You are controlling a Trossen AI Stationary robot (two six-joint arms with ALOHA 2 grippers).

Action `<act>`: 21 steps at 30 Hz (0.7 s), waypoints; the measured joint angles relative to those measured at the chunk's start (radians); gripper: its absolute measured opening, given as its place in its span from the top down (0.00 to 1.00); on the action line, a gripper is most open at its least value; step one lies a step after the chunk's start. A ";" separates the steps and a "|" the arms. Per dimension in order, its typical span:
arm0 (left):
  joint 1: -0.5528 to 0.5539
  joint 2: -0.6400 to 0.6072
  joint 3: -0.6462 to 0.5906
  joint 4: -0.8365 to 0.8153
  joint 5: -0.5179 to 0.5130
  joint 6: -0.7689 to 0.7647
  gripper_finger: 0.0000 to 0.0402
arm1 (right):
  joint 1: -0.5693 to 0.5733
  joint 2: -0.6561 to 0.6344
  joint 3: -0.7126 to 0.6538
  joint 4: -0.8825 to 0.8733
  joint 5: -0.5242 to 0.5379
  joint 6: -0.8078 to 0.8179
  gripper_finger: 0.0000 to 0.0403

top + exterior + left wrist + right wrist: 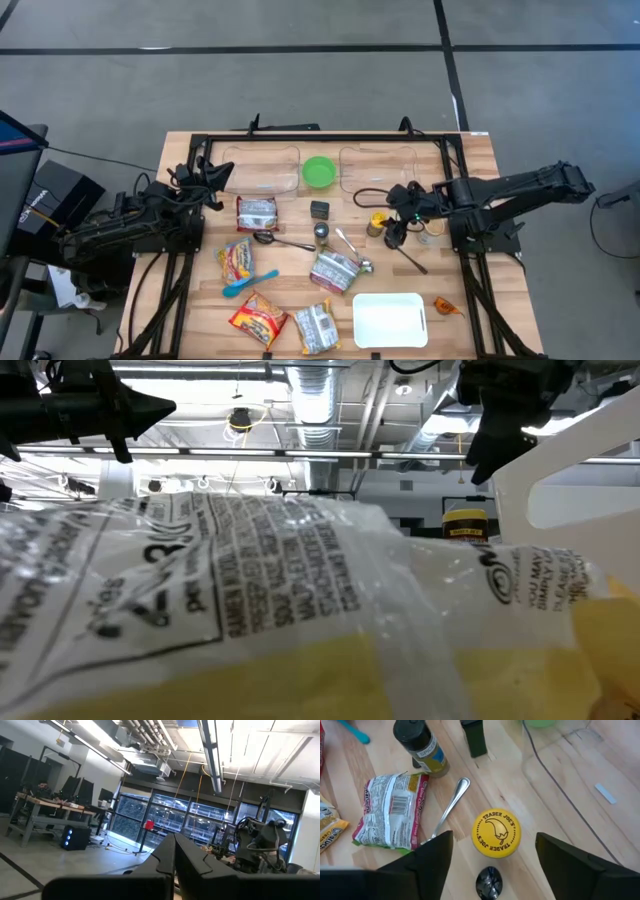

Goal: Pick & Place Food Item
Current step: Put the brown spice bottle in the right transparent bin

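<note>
Currently, right gripper (pixel 490 857) stands w/ fingers spread wide, holding nothing, directly above the small jar w/ round yellow printed lid (pixel 496 833), which sits upright on the wooden table (pixel 470 320) toward its right edge, roughly mid-depth. Fingers straddle the jar w/o visible contact.

Beside the jar: a dark ladle-type spoon bowl (pixel 489 881) just next to it, and a silver metal spoon (pixel 451 805) lying close by. A silver-and-red foil food packet (pixel 390 811) lies flat near the spoon handle. A dark-capped spice bottle w/ yellow-green label (pixel 420 745) stands upright farther toward table centre, a small black box (pixel 474 737) near it.

Left gripper (pixel 212 172) is closed, empty, parked near the table's far-left corner.

Other items, high view: green round bowl (pixel 319 171) at the far edge between two clear plastic trays; white rectangular tray (pixel 390 320) at the near edge, right of centre; red-yellow snack packets (pixel 258 318) and blue plastic spoon (pixel 250 283) toward the near-left corner. An orange item (pixel 446 306) lies near the near-right corner; type unclear.
</note>
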 joint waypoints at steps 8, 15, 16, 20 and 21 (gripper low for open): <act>0.000 0.000 0.000 0.000 0.000 0.000 1.00 | -0.001 0.000 0.000 0.000 0.003 0.012 0.30; 0.000 0.000 0.000 0.000 0.000 0.000 1.00 | 0.008 0.000 -0.047 0.046 0.028 0.071 0.30; 0.000 0.000 0.000 0.000 0.000 0.000 1.00 | 0.008 0.000 -0.054 0.047 0.029 0.071 0.30; 0.000 0.000 0.000 0.000 0.000 0.000 1.00 | 0.008 0.000 -0.058 0.052 0.030 0.078 0.30; 0.000 0.000 0.000 0.000 0.000 0.000 1.00 | 0.008 0.000 -0.058 0.054 0.030 0.078 0.30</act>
